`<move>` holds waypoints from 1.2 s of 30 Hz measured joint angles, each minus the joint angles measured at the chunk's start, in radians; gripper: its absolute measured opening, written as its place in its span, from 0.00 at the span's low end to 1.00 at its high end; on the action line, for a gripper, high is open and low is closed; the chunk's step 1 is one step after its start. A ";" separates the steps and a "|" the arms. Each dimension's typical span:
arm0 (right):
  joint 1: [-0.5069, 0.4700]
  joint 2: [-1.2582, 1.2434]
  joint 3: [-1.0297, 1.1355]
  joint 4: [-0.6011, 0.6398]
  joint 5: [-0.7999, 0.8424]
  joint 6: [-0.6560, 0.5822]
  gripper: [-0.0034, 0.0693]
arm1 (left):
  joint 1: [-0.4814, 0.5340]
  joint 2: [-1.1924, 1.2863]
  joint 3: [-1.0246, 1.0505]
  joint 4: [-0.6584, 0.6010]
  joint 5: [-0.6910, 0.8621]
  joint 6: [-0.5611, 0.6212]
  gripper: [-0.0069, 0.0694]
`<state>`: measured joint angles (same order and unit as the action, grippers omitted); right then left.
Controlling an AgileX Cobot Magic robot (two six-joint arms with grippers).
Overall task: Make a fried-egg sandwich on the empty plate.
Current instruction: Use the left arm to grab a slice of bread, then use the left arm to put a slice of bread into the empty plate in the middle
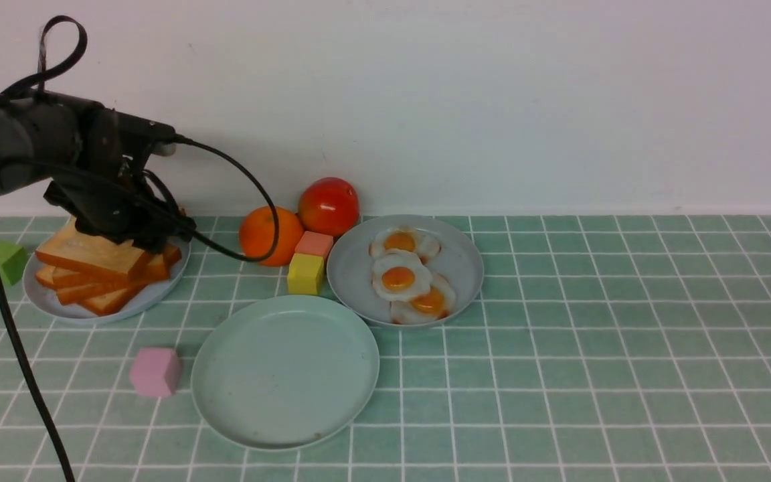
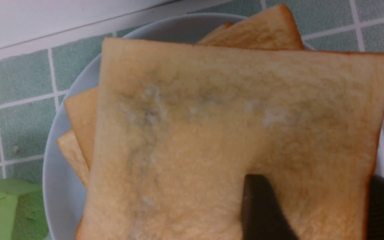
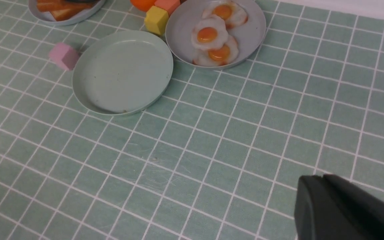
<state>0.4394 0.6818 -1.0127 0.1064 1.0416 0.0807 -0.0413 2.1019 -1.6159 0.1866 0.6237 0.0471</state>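
The empty plate (image 1: 285, 375) (image 3: 122, 73), pale mint green, lies at the front centre. Behind it to the right, a greyish-blue plate (image 1: 466, 268) holds three fried eggs (image 1: 399, 276) (image 3: 208, 35). A second greyish-blue plate (image 1: 64, 309) at the far left carries a stack of toast slices (image 1: 101, 294). My left gripper (image 1: 141, 239) (image 2: 318, 193) is down on that stack, closing on the tilted top toast slice (image 1: 91, 254) (image 2: 232, 126): one finger (image 2: 258, 203) lies on its face, the other past its edge. The right gripper (image 3: 310, 183) is shut and empty above bare tiles; the front view does not show it.
An orange (image 1: 262, 234) and a tomato (image 1: 328, 204) sit by the back wall. A salmon cube (image 1: 314, 243) and a yellow cube (image 1: 305, 273) stand between the plates. A pink cube (image 1: 154, 371) lies left of the mint plate, a green cube (image 1: 7, 261) at far left.
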 joint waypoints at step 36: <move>0.000 0.000 0.000 0.056 0.007 -0.081 0.15 | -0.601 -0.311 0.361 0.110 0.171 -0.266 0.11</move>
<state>0.4394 0.6818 -1.0127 0.1625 1.0490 0.0000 -0.6427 1.7906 -1.2549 0.2962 0.7943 -0.2192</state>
